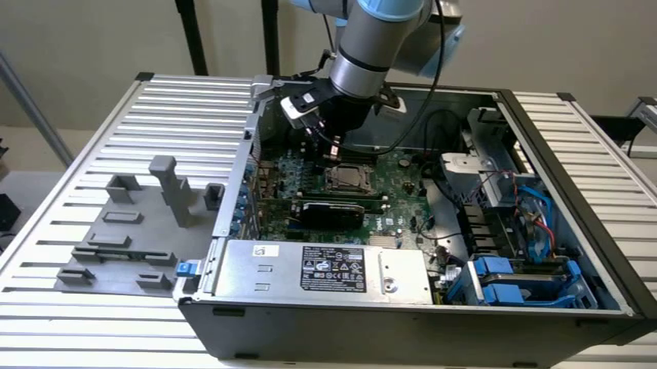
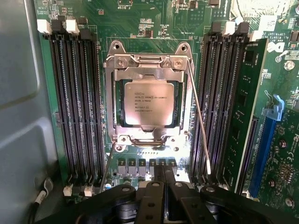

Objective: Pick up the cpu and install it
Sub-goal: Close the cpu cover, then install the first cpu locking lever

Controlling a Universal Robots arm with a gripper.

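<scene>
— The chip (image 2: 148,102) has a silvery metal top, smooth with a dull sheen. The frame (image 2: 149,63) round it is brighter bare metal.
— And the board (image 2: 140,23)?
— Green, with a slight gloss. The long slots (image 2: 77,102) look like black plastic, matt.
— The tool (image 2: 161,175)?
— Black and matt. The tabletop (image 1: 175,100) is ribbed pale metal, and the grey blocks (image 1: 169,192) on it look like dull plastic.

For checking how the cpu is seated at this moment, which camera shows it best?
The wrist view: the cpu faces the camera squarely, lying inside the socket frame, its printed top visible. In the exterior view the cpu is just a small pale square on the motherboard.
</scene>
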